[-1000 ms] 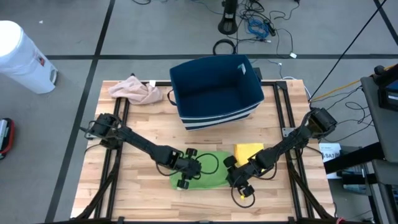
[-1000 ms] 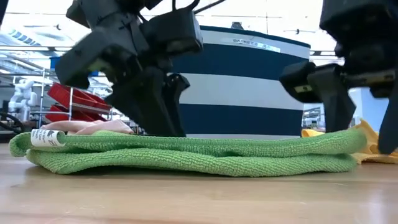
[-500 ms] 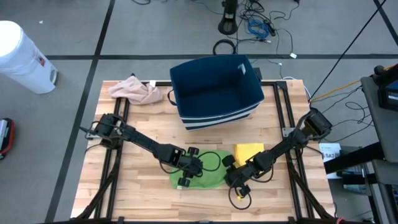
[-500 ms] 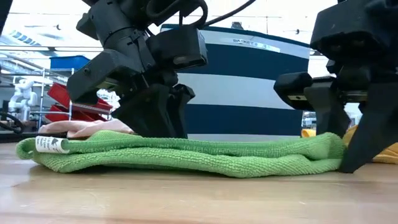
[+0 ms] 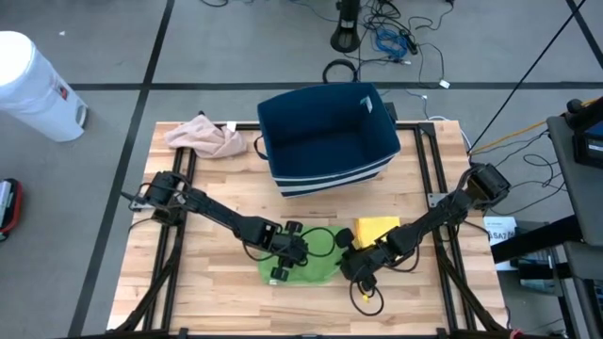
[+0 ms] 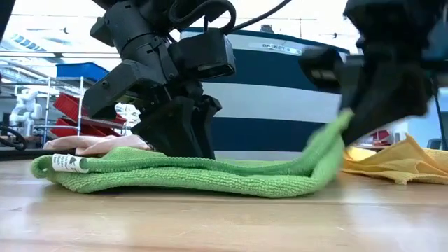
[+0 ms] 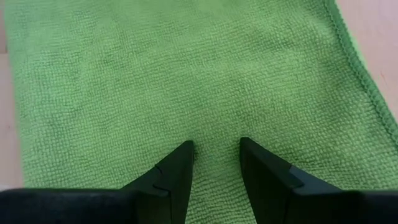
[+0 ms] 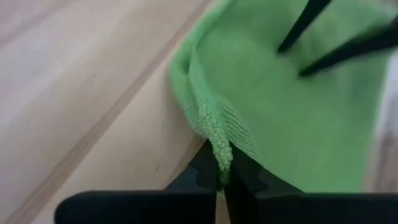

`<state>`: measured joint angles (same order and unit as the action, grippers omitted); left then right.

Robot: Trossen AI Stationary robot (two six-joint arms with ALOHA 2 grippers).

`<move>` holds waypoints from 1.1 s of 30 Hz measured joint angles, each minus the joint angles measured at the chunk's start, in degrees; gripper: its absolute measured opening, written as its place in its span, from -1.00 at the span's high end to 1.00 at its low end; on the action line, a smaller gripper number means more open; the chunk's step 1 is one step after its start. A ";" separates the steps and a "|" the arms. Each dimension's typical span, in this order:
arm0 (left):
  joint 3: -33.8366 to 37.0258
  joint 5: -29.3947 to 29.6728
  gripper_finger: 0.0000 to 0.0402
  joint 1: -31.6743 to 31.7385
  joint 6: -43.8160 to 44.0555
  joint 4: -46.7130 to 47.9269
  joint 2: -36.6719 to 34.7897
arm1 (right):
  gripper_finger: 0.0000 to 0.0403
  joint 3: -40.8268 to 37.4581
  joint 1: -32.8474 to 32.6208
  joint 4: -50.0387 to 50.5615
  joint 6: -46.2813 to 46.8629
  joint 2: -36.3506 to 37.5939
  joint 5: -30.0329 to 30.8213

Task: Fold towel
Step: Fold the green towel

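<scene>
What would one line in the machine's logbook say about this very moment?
task: fold towel | right gripper: shut on green towel edge, lifted | left gripper: open, pressing towel flat | fold: not yet done

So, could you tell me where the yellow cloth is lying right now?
In the high view, the yellow cloth lies on the table's right half, just right of the green towel, in front of the blue basket.

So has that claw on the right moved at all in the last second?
Yes. The right gripper has lifted the green towel's edge, toward the left gripper.
</scene>
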<state>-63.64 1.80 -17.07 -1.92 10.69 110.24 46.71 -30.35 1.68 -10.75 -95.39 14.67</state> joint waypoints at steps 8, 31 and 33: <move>0.02 0.24 0.30 1.95 -0.37 -1.56 0.09 | 1.00 3.29 1.31 -10.05 -13.68 0.17 0.44; 0.07 6.31 0.30 2.70 -1.38 1.28 -4.51 | 1.00 3.29 5.77 -16.46 -18.20 -3.09 0.27; 0.07 6.89 0.30 2.48 -0.65 2.84 -6.14 | 1.00 3.29 5.75 -16.47 -18.30 -3.09 0.26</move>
<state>-63.57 8.69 -14.59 -2.57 13.53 104.10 50.00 -24.60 -14.79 -29.05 -98.48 14.93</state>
